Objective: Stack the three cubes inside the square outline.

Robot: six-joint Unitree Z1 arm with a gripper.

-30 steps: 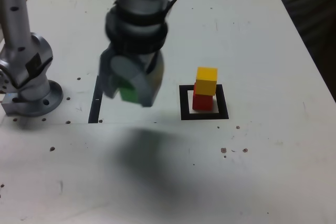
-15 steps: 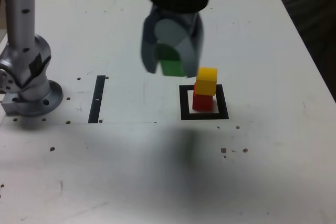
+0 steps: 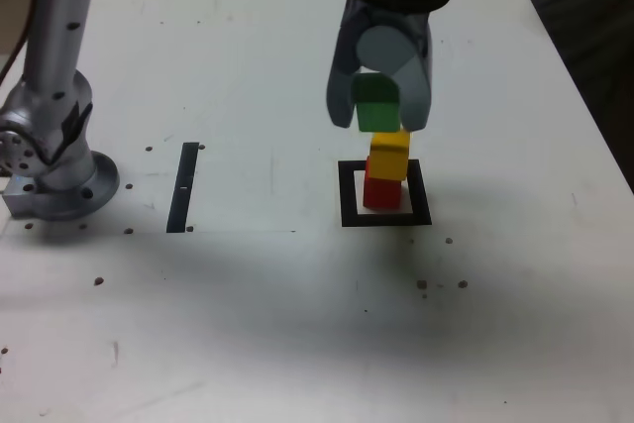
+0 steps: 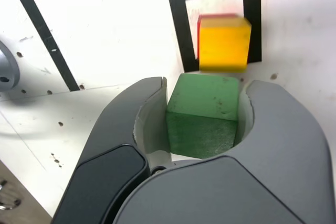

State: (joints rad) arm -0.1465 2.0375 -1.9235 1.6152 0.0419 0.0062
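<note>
Gripper: upper centre of exterior frame, pointing down, fingers clamped on green cube; same grip fills lower half of wrist frame.
Green cube: held in air, higher than yellow cube and slightly left of it; whether touching, cannot tell.
Yellow cube: on red cube, slightly offset.
Red cube: inside square outline, right of frame centre.
Black strip: left of outline, well apart.
Arm base: far left.
Table: white, speckled.
</note>
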